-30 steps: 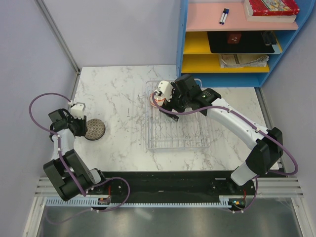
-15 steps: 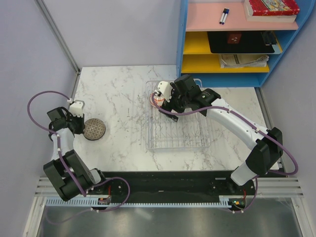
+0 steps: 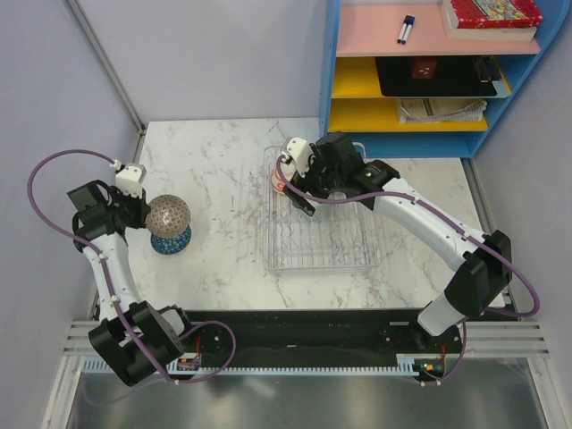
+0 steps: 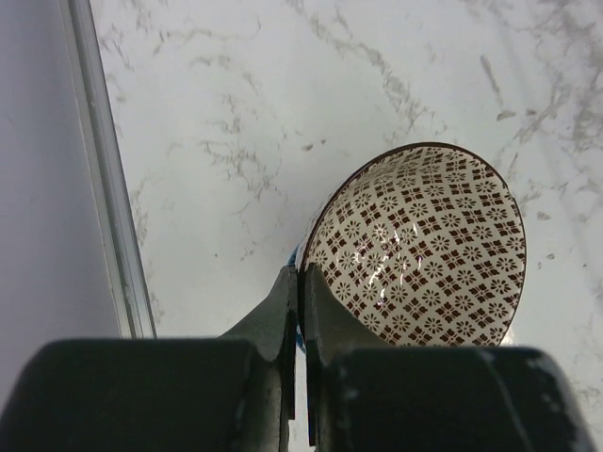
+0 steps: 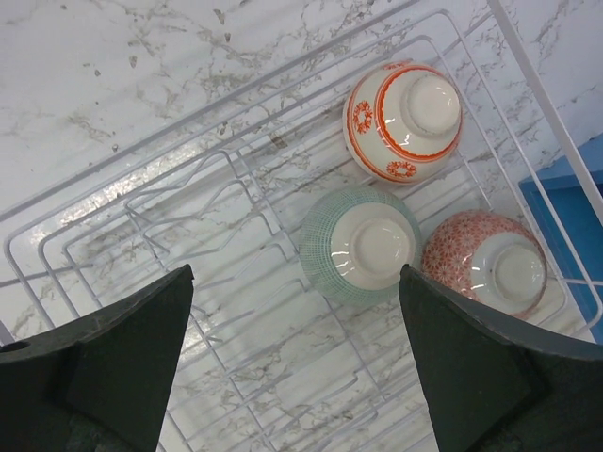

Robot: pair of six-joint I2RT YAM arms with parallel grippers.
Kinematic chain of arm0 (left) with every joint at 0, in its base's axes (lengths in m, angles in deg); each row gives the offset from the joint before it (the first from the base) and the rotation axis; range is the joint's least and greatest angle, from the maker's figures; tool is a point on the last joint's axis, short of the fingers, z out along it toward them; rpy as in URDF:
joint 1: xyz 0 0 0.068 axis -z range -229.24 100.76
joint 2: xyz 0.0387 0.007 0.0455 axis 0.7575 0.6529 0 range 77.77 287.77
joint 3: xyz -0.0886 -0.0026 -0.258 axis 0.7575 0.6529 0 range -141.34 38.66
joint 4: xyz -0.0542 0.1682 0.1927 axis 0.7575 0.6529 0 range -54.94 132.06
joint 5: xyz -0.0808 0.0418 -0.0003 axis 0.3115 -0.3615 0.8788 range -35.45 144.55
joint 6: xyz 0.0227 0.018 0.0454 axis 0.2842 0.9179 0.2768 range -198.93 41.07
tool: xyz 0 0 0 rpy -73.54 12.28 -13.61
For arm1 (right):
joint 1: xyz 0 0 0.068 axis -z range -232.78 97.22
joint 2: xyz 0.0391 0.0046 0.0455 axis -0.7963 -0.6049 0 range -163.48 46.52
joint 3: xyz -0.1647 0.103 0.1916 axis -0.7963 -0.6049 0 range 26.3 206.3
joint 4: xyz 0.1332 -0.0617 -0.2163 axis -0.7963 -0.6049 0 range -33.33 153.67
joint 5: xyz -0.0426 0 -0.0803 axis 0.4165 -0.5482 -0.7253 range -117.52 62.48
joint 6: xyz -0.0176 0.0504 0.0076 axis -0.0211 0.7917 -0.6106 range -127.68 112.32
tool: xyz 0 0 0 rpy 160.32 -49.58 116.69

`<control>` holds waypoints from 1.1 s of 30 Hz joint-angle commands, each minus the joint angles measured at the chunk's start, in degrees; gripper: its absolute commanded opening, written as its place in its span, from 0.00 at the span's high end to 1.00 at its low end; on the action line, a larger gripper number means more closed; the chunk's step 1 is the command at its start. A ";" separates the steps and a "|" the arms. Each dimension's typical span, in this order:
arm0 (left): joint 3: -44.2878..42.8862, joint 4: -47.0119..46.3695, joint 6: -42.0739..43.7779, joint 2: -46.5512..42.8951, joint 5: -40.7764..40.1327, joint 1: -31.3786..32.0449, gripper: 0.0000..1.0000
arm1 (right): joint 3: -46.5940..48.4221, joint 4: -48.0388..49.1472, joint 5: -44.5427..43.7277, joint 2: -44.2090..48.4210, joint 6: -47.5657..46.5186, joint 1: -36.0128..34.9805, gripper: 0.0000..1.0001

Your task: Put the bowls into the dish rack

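Left wrist shows left jaws pinching the brown bowl (image 4: pixel 415 250); right jaws wide open.

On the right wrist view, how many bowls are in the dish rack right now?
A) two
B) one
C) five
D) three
D: three bowls sit bottom-up in the dish rack. They are the white bowl with orange bands, the pale green bowl and the red-patterned bowl.
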 commanded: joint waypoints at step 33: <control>-16.34 -14.59 -6.86 15.00 29.47 42.22 0.98 | -17.14 55.69 50.05 -7.26 63.98 9.36 0.02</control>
